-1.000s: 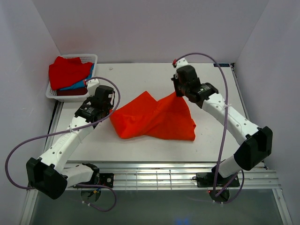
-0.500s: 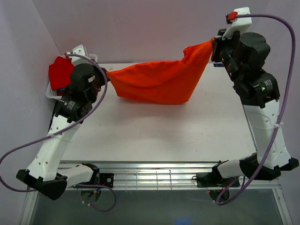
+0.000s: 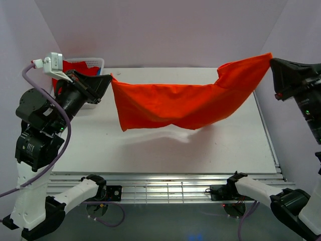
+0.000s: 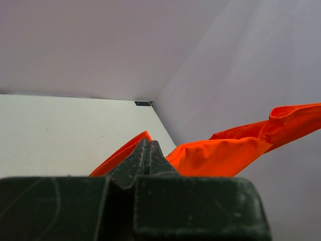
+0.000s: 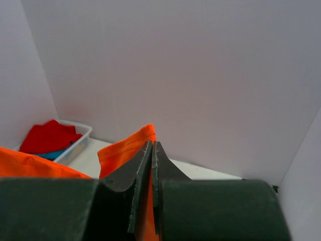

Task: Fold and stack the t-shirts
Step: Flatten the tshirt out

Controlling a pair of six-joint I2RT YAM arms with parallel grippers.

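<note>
Big change from a second ago: the orange-red t-shirt (image 3: 180,103) was crumpled on the worktop (image 3: 150,150), and now both arms are raised and spread wide. The left tool (image 3: 109,79) is pinched fully closed on one corner and the right tool (image 3: 273,61) is pinched closed on the opposite corner. The shirt hangs stretched between the two tools and sags below them. It looks lifted off the worktop, with its shadow underneath, and the end at the right tool sits higher. The basket (image 5: 83,131) behind the left tool holds a red shirt (image 5: 47,136) and a blue shirt (image 5: 56,153). My read is that the shirt is opened out and ready to lay flat. No fold is made yet and nothing is stacked.
</note>
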